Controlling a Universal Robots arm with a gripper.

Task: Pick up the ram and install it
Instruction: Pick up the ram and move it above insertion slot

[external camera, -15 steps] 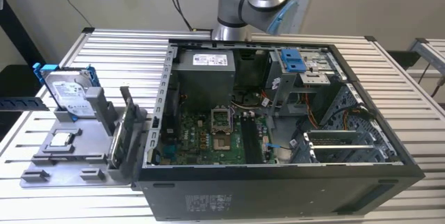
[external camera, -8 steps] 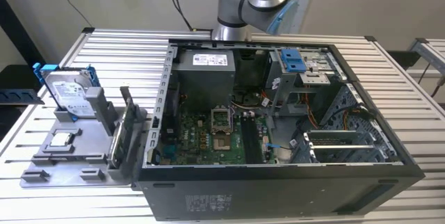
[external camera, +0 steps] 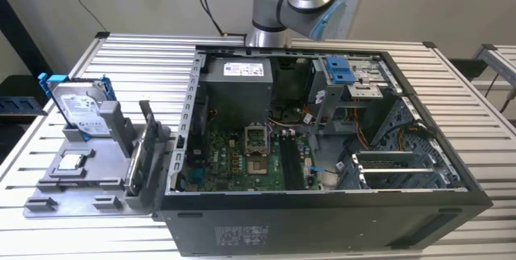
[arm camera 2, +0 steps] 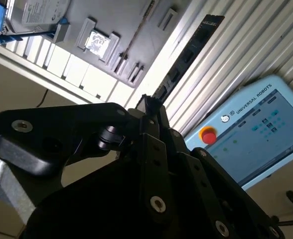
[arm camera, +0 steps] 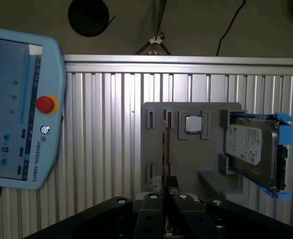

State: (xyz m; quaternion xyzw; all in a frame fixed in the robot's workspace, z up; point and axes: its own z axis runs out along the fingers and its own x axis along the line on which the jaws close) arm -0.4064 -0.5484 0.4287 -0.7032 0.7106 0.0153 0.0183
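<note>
Above the slatted table, the ram tight in the gripper.

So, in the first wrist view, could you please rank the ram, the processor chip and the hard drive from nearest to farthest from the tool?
1. The ram: clamped in the tool itself.
2. The processor chip: in a pocket on the grey holder.
3. The hard drive: in its blue frame at that holder's end.

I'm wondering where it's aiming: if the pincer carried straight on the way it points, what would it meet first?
Probably the ram, which runs straight out from the pincer; whether it's already gripped I can't tell. Beyond it lies the grey tray.
</note>
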